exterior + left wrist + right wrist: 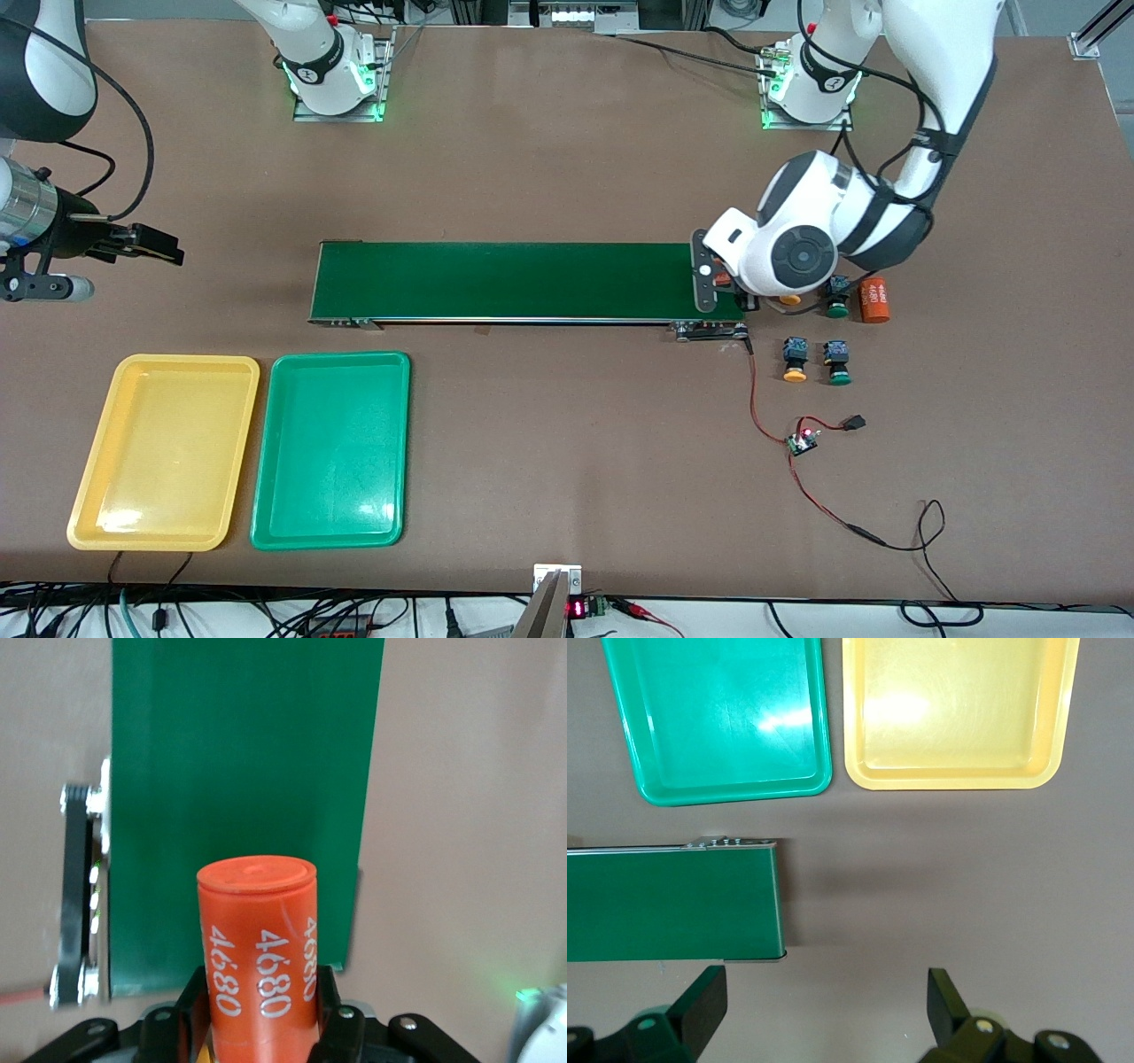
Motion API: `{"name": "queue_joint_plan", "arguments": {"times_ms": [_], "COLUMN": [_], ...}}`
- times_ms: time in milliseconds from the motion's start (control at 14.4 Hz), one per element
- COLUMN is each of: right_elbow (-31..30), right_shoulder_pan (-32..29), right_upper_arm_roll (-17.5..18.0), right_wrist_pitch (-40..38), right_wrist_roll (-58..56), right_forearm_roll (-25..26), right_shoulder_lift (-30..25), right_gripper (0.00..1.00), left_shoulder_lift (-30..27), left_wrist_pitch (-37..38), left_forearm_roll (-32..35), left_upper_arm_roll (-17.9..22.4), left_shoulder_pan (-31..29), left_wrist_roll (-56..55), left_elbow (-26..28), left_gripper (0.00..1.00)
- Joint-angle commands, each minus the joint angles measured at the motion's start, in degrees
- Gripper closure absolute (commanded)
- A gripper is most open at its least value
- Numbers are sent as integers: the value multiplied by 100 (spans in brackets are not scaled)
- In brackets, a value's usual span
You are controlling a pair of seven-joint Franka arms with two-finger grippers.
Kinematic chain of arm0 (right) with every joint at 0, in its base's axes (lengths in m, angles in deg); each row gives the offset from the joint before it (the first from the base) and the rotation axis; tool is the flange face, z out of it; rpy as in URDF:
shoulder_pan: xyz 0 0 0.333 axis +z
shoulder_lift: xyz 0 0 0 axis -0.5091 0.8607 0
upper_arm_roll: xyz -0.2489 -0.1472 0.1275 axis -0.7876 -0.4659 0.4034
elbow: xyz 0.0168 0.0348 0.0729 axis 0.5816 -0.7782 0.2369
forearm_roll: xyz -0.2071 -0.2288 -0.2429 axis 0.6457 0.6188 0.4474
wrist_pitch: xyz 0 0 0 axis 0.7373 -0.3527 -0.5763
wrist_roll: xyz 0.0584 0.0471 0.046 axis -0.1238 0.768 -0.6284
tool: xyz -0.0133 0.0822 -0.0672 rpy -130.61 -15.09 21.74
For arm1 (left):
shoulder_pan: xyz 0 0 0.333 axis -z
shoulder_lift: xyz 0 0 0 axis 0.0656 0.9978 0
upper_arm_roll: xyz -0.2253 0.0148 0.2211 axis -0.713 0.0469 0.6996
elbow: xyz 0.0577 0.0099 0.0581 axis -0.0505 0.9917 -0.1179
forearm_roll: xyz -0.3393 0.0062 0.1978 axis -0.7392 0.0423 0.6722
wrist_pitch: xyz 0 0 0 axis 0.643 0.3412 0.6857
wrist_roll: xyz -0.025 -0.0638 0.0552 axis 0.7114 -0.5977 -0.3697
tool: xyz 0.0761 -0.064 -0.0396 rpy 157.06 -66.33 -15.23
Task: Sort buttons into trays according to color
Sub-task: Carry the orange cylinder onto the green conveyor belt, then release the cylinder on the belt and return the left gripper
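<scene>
Beside the conveyor's end at the left arm's end of the table stand the buttons: an orange-capped one (795,359) and a green-capped one (838,361) nearer the camera. Farther back are a second green-capped one (837,299) and an orange cap (788,299) half hidden under the left arm. My left gripper (719,282) (257,992) is over that conveyor end, shut on an orange cylinder (259,939) printed 4680. My right gripper (146,241) (824,1001) waits open and holds nothing, over bare table at the right arm's end. The yellow tray (164,443) (957,709) and green tray (330,447) (718,718) lie side by side.
The long dark-green conveyor belt (505,279) (248,771) (664,904) crosses the table's middle. Another orange cylinder (873,299) lies beside the farther green-capped button. A small circuit board (804,440) with red and black wires sits nearer the camera than the buttons.
</scene>
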Motion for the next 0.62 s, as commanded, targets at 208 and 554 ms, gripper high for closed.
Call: {"name": "queue_joint_plan", "arguments": {"times_ms": [208,554], "right_elbow": [63,63], "right_shoulder_pan": [150,167], "right_upper_arm_roll": [9,9], "right_wrist_pitch": [14,32], "right_wrist_roll": [-11,-20], "right_forearm_roll": [-98,-256], "right_shoulder_lift": [-2,-2], "right_gripper": [0,0], "left_shoulder_lift": [-56,-538], "left_wrist_pitch": [-889,-267], "left_forearm_roll": [16,-37], "left_upper_arm_roll": [-126,49], "left_shoulder_pan": [-37,-178], "left_wrist_roll": [176,1], "left_elbow": [529,406], "left_gripper": [1,0]}}
